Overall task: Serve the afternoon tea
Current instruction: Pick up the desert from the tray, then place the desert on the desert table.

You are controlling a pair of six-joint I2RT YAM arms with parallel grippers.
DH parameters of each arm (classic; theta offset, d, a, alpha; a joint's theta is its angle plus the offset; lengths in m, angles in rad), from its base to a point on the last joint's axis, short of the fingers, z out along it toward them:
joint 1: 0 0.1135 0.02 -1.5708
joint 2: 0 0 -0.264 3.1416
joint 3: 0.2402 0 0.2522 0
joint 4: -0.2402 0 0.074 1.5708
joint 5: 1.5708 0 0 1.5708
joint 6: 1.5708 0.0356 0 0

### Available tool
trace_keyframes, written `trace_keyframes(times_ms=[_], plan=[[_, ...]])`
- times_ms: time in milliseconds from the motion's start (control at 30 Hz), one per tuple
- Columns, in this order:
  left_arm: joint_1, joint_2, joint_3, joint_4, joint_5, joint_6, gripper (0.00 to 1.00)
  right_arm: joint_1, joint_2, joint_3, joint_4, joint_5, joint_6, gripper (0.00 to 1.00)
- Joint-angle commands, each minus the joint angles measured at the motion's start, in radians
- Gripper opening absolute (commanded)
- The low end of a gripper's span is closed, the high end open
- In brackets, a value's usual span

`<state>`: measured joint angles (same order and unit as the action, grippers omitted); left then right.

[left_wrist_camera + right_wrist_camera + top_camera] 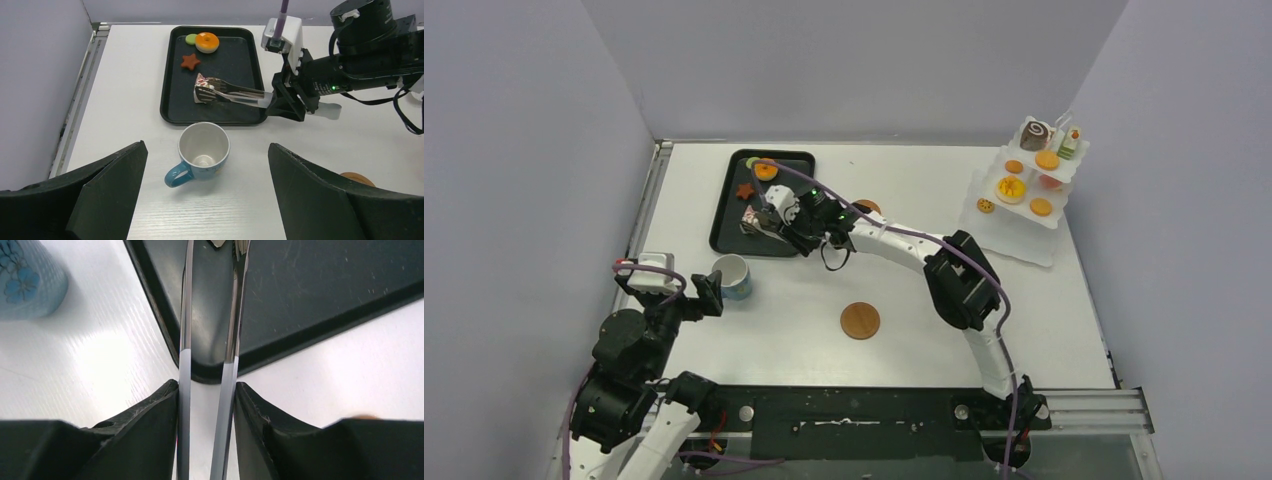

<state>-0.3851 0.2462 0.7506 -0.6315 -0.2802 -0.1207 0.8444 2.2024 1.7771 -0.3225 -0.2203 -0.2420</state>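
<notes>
Right gripper (206, 405) clamps tongs (235, 92). The tips straddle cake slice (201, 91), near tray (172, 75) lower edge. Left gripper (206, 147) fingers apart, blue cup (200, 162) below.

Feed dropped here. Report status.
Right gripper shut on tongs, tongs pinching cake slice over tray. Left gripper open, facing blue cup. Nothing blocking the tongs.

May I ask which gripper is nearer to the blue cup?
Right: the left gripper sits high above the table, while the right gripper holds tongs beside the tray.
</notes>
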Motion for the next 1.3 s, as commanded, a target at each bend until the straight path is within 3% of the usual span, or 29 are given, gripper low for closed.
trace_keyframes(times_ms=[0,600,1267], plan=[[-0.001,0.013,0.01,0.054,0.004,0.003,0.9,-0.043,-0.141,-0.07,0.104,0.043,0.055,0.36],[0.003,0.027,0.009,0.05,-0.008,0.009,0.9,-0.139,-0.42,-0.315,0.105,0.109,0.139,0.34],[0.0,0.033,0.009,0.056,0.015,0.009,0.9,-0.171,-0.674,-0.452,-0.173,0.523,0.454,0.34]])
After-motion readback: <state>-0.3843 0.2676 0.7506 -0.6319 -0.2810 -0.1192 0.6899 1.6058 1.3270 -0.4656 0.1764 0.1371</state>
